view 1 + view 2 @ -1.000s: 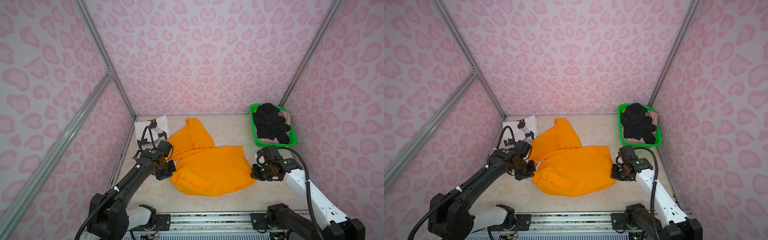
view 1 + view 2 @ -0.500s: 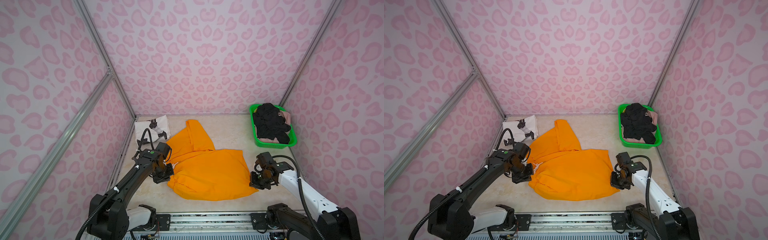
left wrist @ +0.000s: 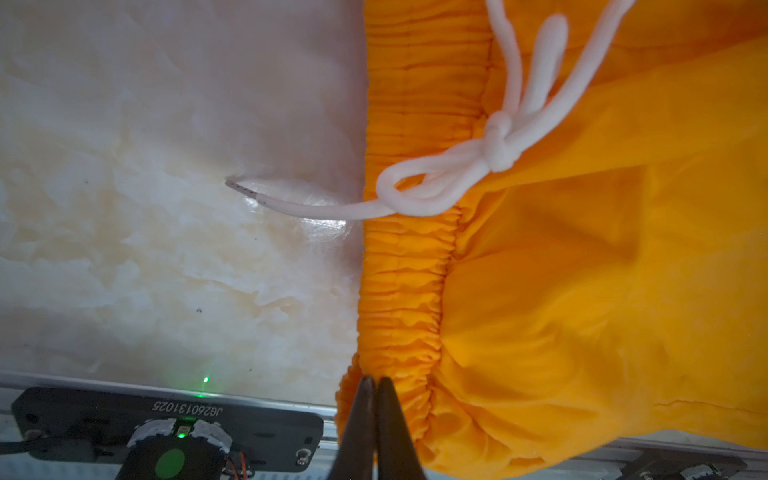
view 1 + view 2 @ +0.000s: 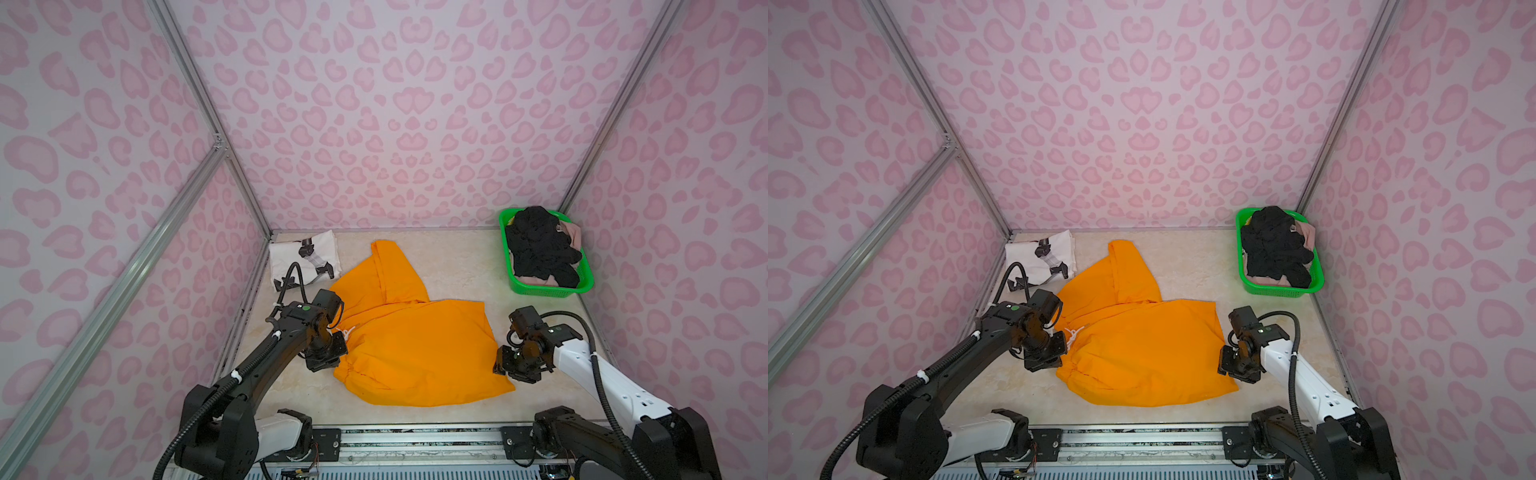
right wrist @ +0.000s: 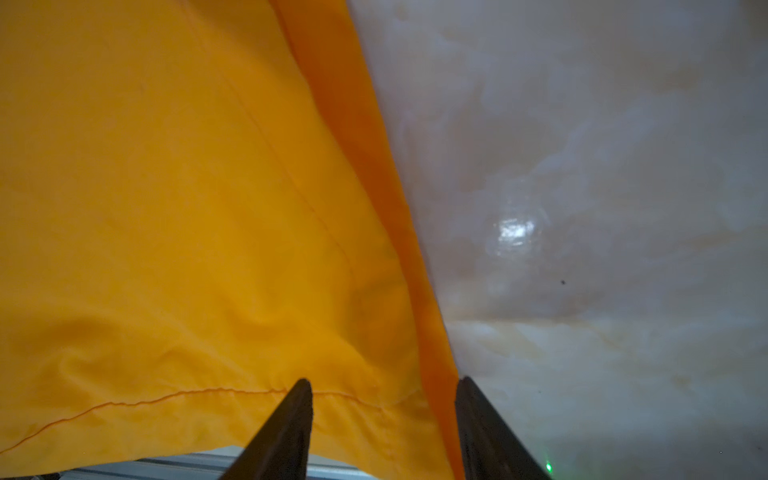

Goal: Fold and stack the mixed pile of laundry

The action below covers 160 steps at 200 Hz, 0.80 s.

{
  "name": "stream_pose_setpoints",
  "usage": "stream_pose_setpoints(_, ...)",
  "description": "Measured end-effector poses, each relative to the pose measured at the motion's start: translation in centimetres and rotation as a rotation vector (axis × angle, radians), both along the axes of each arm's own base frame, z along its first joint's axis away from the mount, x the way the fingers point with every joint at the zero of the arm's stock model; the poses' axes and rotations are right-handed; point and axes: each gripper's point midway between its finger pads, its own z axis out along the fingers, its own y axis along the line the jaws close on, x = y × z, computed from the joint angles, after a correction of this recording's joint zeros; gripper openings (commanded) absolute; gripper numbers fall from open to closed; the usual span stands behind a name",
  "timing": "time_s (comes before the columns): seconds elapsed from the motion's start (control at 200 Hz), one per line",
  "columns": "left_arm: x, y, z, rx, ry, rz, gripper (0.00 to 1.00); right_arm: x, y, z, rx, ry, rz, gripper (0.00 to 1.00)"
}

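Observation:
The bright orange shorts (image 4: 415,349) (image 4: 1142,349) lie spread on the marble table, one leg reaching back. My left gripper (image 4: 332,361) (image 3: 376,382) is shut on their gathered waistband, near the white drawstring bow (image 3: 498,145). At the shorts' right hem corner my right gripper (image 4: 505,368) (image 5: 382,384) stands open, the fabric lying loose between its fingers. A folded white T-shirt with black print (image 4: 303,257) (image 4: 1040,255) rests at the back left. A black knit piece (image 4: 538,245) and a beige-pink piece (image 4: 571,232) fill the basket.
The green mesh basket (image 4: 544,289) (image 4: 1283,291) stands at the back right against the wall. Pink patterned walls close in three sides. A metal rail (image 4: 415,436) with both arm bases runs along the front edge. Bare marble shows between the shorts and the basket.
Both grippers drew the shorts toward the front edge and lower. The right gripper then opened and let go of the hem corner. The left stays shut on the waistband.

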Motion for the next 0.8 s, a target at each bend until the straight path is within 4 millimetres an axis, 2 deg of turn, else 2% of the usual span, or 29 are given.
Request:
stream_pose_setpoints(0.15, 0.0, 0.0, -0.2, 0.000, -0.001, 0.011, 0.02, -0.4, -0.1, 0.0, 0.004, 0.007, -0.030, 0.65)
stream_pose_setpoints(0.35, 0.0, 0.1, -0.7, 0.007, 0.010, 0.025, 0.02, -2.2, -0.1, -2.0, 0.017, 0.091, -0.083, 0.67)
stream_pose_setpoints(0.495, -0.1, 0.1, -1.3, 0.011, 0.021, 0.037, 0.02, -2.2, 0.2, -2.5, 0.025, 0.111, -0.107, 0.66)
stream_pose_setpoints(0.66, -0.3, 0.2, -2.2, 0.015, 0.034, 0.052, 0.02, -1.7, 0.4, -2.8, 0.037, 0.113, -0.118, 0.48)
stream_pose_setpoints(0.8, -0.3, 0.1, -2.6, 0.012, 0.037, 0.059, 0.03, -1.3, 0.7, -3.0, 0.055, 0.116, -0.127, 0.25)
